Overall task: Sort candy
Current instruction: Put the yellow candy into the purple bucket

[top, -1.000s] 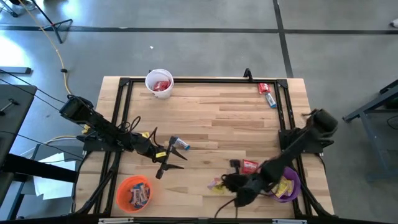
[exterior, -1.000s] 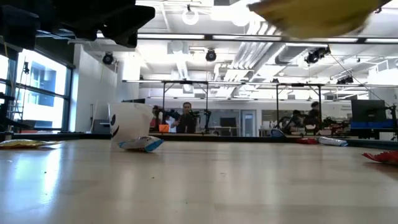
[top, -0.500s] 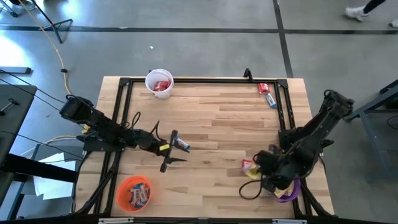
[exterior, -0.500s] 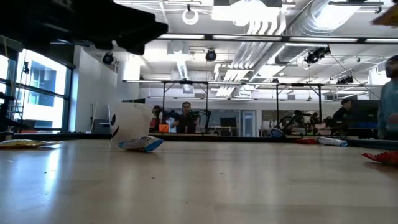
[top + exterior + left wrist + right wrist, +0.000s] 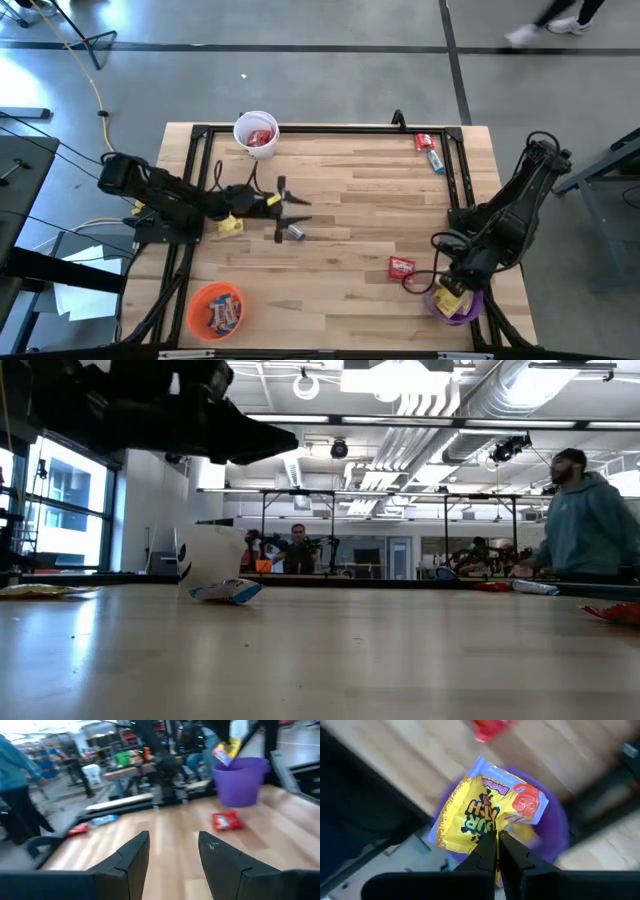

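Candy is lying scattered in the high view: a red packet [image 5: 401, 266] toward the bench's right edge, a blue bar [image 5: 292, 233] under the left gripper [image 5: 284, 209]. The left wrist view is showing that gripper's fingers [image 5: 131, 854] spread, empty. In the right wrist view, the right gripper [image 5: 495, 849] is pinching a yellow packet [image 5: 485, 815] over the purple cup [image 5: 554, 832] at the near right corner.

Three cups stand on the tabletop [image 5: 350, 200]: one white cup [image 5: 256, 133], one orange cup [image 5: 214, 309], one purple cup [image 5: 456, 305]. Loose candies: two red packets [image 5: 402, 266] [image 5: 424, 141], two blue-and-white bars [image 5: 292, 233] [image 5: 435, 160], one yellow packet [image 5: 230, 226]. Another yellow packet [image 5: 480, 815] hangs over the purple cup. Candies inside the cups cannot be counted.
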